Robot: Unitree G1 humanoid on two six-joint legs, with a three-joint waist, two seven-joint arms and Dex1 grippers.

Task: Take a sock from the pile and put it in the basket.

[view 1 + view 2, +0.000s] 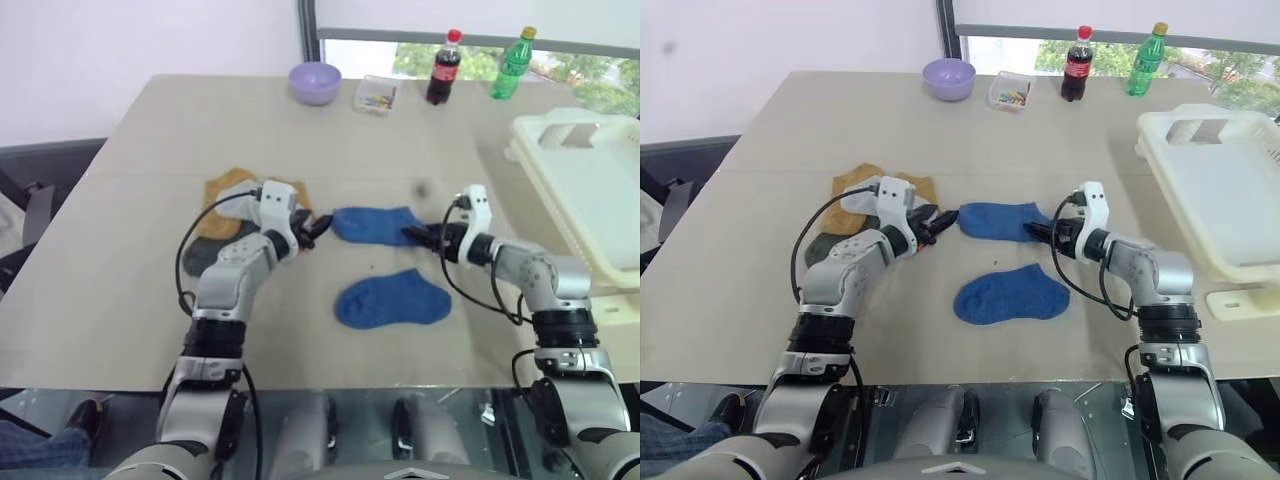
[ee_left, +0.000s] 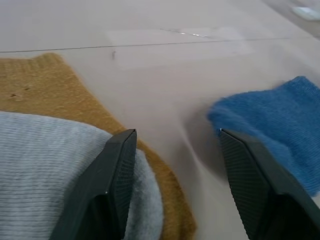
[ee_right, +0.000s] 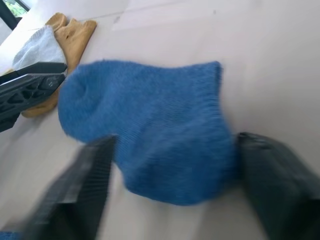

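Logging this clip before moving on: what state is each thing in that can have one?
Far blue sock: flat on table, between both grippers, not lifted.
Near blue sock: flat, untouched.
Mustard-yellow sock: flat, under the light grey sock.
White slotted plastic laundry basket: upright; no sock seen inside.
Left gripper: open, holding nothing.
Right gripper: open, straddling the far blue sock.

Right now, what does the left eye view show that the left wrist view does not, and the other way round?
Left eye view alone: the white basket, the lilac bowl, two bottles, a second blue sock and the right tool. Left wrist view alone: the light grey sock's ribbed knit up close. Both: the mustard sock, the farther blue sock and the open left tool.
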